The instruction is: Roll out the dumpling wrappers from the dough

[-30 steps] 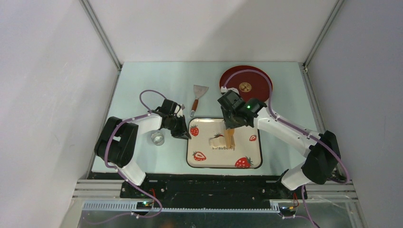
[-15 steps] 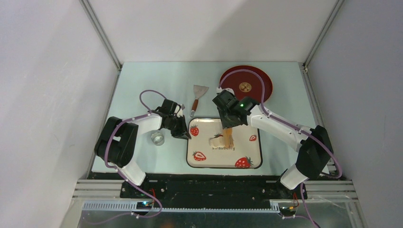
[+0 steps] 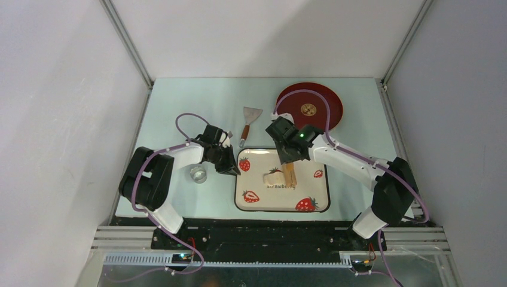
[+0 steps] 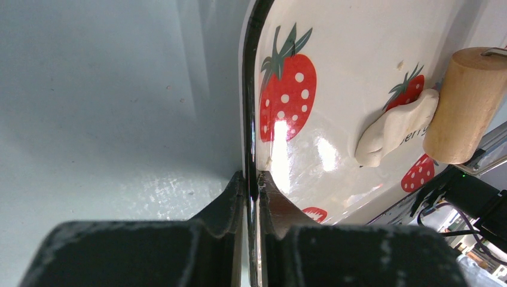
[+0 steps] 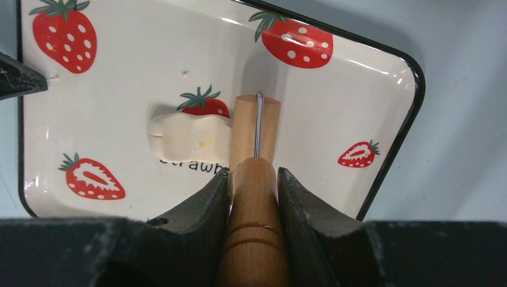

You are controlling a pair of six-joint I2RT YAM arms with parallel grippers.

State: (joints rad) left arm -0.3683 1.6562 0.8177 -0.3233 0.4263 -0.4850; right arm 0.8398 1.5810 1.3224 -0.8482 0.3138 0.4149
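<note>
Pinching the black left rim of the cream rectangular strawberry-printed tray (image 4: 248, 89) (image 3: 314, 186) (image 5: 359, 107), near its far corner, with the left gripper (image 4: 251, 179) (image 3: 230, 167). Jaws drawn almost together on the thin rim, one finger outside over the pale blue-green table (image 3: 179, 101), the other inside on the glossy tray face.

Clasping the turned handle of the light wooden rolling pin (image 5: 245, 131) (image 4: 463, 101) (image 3: 290, 174) with the right gripper (image 5: 254, 173) (image 3: 288, 156). Jaws partly apart, pressed against both sides of the handle.

Resting the pin's barrel on the tray, touching the right edge of the small pale cream lump of dough (image 5: 188, 136) (image 4: 394, 128) (image 3: 273, 177), mid-tray, thick, partly covering a printed strawberry and lettering.

Also shown from overhead:
- round dark red plate (image 3: 326, 95) at the table's far right, bearing one small pale disc (image 3: 308, 109), too small to identify
- metal scraper with wooden handle (image 3: 250, 116) beyond the tray
- small clear glass cup (image 3: 198, 174) beside the left arm
</note>
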